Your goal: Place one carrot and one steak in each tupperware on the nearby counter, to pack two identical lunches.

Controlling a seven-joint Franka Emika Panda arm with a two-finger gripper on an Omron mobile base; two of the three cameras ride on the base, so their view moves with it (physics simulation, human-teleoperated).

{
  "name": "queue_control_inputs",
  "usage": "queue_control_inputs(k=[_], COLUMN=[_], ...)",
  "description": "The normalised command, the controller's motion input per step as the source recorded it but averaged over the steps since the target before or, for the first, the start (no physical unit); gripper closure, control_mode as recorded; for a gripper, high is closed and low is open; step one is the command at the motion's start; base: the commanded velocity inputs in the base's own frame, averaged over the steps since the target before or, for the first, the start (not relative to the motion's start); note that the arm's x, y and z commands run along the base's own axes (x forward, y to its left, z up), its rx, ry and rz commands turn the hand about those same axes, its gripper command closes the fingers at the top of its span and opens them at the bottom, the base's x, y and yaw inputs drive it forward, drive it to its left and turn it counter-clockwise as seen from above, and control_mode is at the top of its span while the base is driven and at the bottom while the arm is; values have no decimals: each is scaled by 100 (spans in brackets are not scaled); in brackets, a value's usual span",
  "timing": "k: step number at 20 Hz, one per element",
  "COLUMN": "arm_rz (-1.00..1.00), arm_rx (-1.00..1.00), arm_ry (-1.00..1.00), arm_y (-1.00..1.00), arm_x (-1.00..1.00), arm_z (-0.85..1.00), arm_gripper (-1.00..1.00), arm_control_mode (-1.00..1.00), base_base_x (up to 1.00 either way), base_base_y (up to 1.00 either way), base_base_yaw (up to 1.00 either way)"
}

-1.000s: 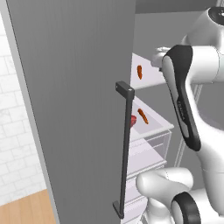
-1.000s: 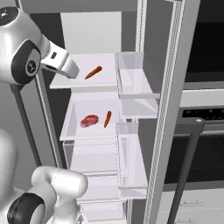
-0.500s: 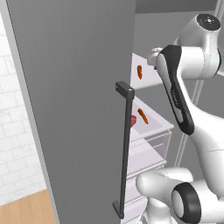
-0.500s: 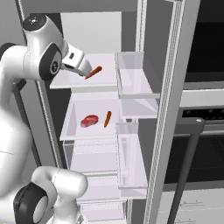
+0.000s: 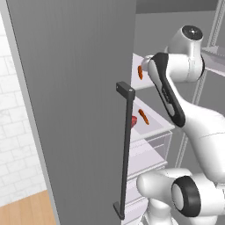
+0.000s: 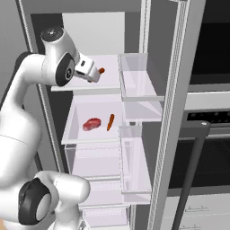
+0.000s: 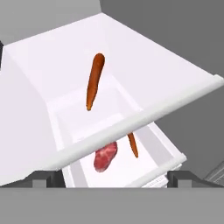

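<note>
Tool (image 6: 93,75) wide apart, empty, poised at front edge of top fridge shelf (image 7: 175,74). Carrot (image 7: 94,82) lying mid-shelf, just ahead of tool, untouched. Second carrot (image 6: 110,122) beside steak (image 6: 91,124) on shelf below (image 6: 74,128), near its right edge. Risks: thin round carrot rolling out of pads if closed off-centre; wrist clipping shelf lip on reach-in; long carry out to trays, loose grip likely drops it.

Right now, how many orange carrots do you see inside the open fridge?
2. One orange carrot lies on the upper white shelf; the other carrot lies on the shelf below, beside the red steak. Others may be hidden.
</note>
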Motion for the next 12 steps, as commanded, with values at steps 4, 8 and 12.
queue_control_inputs(k=[4,8,12], arm_rz=[0,0,0], arm_rx=[0,0,0], arm_ry=[16,7,0], arm_y=[0,0,0], arm_x=[65,49,46], arm_z=[0,-2,-19], arm_gripper=[-100,-100,-100], arm_control_mode=[-100,-100,-100], base_base_x=[0,0,0], base_base_y=[0,0,0], base_base_yaw=[0,0,0])
